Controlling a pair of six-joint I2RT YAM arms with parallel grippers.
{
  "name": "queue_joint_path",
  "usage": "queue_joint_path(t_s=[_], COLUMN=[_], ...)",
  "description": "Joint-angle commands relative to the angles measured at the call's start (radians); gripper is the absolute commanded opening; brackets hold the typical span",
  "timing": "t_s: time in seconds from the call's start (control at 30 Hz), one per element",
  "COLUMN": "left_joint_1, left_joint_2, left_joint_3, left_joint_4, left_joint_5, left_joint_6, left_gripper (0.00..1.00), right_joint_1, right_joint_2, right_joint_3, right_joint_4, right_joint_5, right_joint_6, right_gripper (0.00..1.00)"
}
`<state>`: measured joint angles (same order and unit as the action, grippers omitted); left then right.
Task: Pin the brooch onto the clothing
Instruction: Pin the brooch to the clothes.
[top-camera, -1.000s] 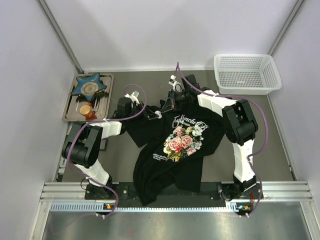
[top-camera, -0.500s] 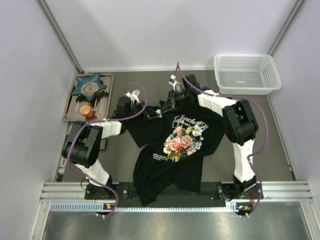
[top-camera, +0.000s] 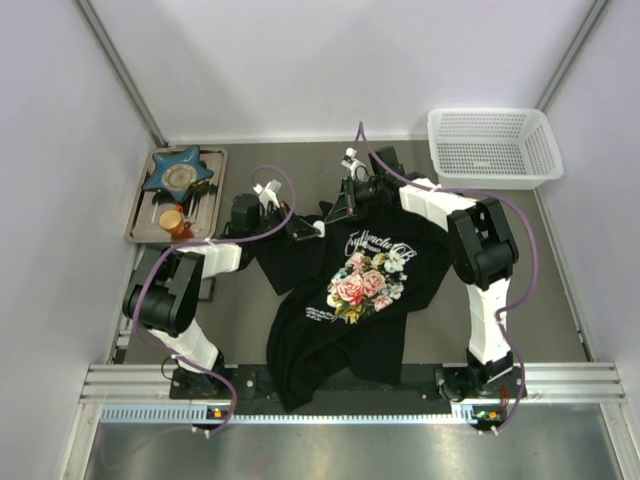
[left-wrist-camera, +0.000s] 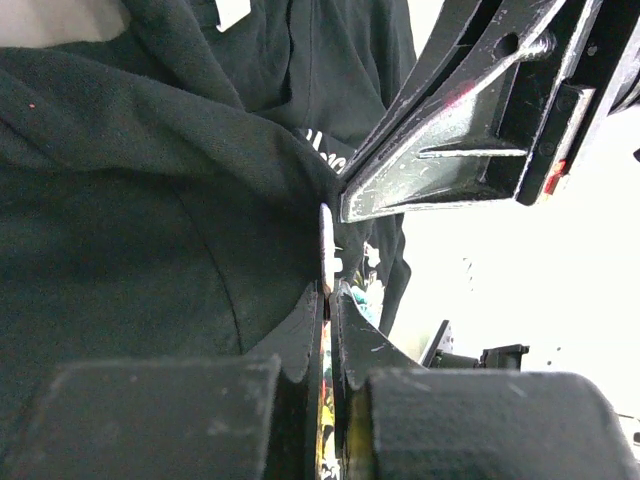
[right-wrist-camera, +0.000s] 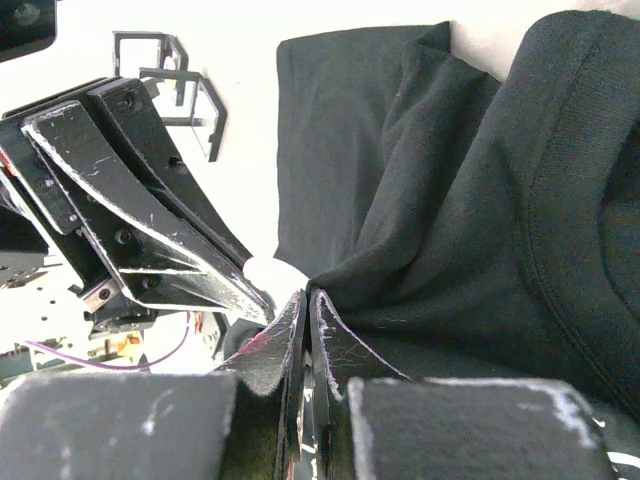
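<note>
1. The black T-shirt (top-camera: 345, 300) lies crumpled across the middle of the table (top-camera: 560, 280). Its collar end is close to the grippers, and one hem corner reaches the metal rail (top-camera: 560, 378) at the near edge.
2. The left gripper (top-camera: 316, 229) and the right gripper (top-camera: 346, 207) meet tip to tip over the shirt's far-left part, near the collar, with almost no gap between them.
3. The left gripper's jaws are pressed together on the brooch (left-wrist-camera: 325, 240). It is a thin pale disc seen edge-on, standing up out of the fingertips. It sits against a fold of shirt, just beside the right gripper's tip.
4. The right gripper's jaws are pinched on a raised fold of the black fabric. In the right wrist view the brooch shows as a pale round spot right next to that pinch.
5. Bare table runs from the shirt's right side to the right wall.
6. A white mesh basket (top-camera: 492, 147) sits in the far-right corner, well apart from the shirt.
7. At the left wall a metal tray (top-camera: 214, 158) carries a blue star-shaped dish (top-camera: 178, 172) and a small orange item (top-camera: 172, 218). The left arm's forearm crosses the strip between tray and shirt.
8. White cursive lettering (top-camera: 378, 240) arcs above the pink-rose print (top-camera: 358, 285), with a smaller white line below-left of the roses. Both are too small to read.
9. The left wrist view catches only a fragment of the white letters.
</note>
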<state>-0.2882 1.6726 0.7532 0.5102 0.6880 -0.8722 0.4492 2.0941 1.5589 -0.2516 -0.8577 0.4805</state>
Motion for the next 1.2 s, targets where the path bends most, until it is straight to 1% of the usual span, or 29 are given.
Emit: queue_joint_path(t_s=[0.0, 0.43, 0.67, 0.7, 0.73, 0.8, 0.83, 0.9, 0.93, 0.97, 1.03, 1.13, 1.17], left_joint_1=[0.007, 0.0, 0.001, 0.006, 0.015, 0.024, 0.032, 0.037, 0.04, 0.041, 0.046, 0.05, 0.052], left_joint_2=[-0.065, -0.024, -0.002, -0.002, -0.001, 0.006, 0.009, 0.025, 0.033, 0.042, 0.059, 0.087, 0.091], left_joint_3=[-0.015, 0.009, 0.037, 0.038, 0.037, 0.035, 0.035, 0.043, 0.047, 0.052, 0.063, 0.084, 0.089], left_joint_4=[0.063, 0.143, 0.131, 0.117, 0.105, 0.105, 0.106, 0.113, 0.114, 0.12, 0.129, 0.129, 0.128], left_joint_5=[0.056, 0.104, 0.151, 0.153, 0.153, 0.163, 0.168, 0.183, 0.202, 0.208, 0.222, 0.251, 0.257], left_joint_6=[0.012, -0.027, -0.016, -0.01, -0.004, -0.002, 0.001, 0.002, 0.001, -0.001, -0.004, 0.001, 0.002], left_gripper=[0.0, 0.0, 0.0, 0.0, 0.0, 0.0, 0.0, 0.0, 0.0, 0.0, 0.0, 0.0, 0.0], right_joint_1=[-0.006, 0.008, 0.013, 0.005, -0.001, -0.021, -0.032, -0.046, -0.061, -0.067, -0.093, -0.124, -0.13], right_joint_2=[-0.014, -0.019, -0.017, -0.019, -0.017, -0.017, -0.019, -0.023, -0.026, -0.032, -0.039, -0.054, -0.062], right_joint_3=[0.04, 0.027, 0.032, 0.035, 0.046, 0.061, 0.07, 0.076, 0.079, 0.082, 0.084, 0.081, 0.079], right_joint_4=[0.023, 0.021, 0.012, 0.008, 0.0, -0.041, -0.058, -0.103, -0.113, -0.126, -0.143, -0.153, -0.159], right_joint_5=[0.005, -0.001, -0.012, -0.023, -0.03, -0.056, -0.066, -0.089, -0.099, -0.113, -0.159, -0.219, -0.243], right_joint_6=[-0.029, -0.031, -0.068, -0.078, -0.092, -0.143, -0.161, -0.224, -0.247, -0.291, -0.327, -0.423, -0.506], right_gripper=[0.0, 0.0, 0.0, 0.02, 0.12, 0.21, 0.29, 0.36, 0.45, 0.48, 0.56, 0.63, 0.63])
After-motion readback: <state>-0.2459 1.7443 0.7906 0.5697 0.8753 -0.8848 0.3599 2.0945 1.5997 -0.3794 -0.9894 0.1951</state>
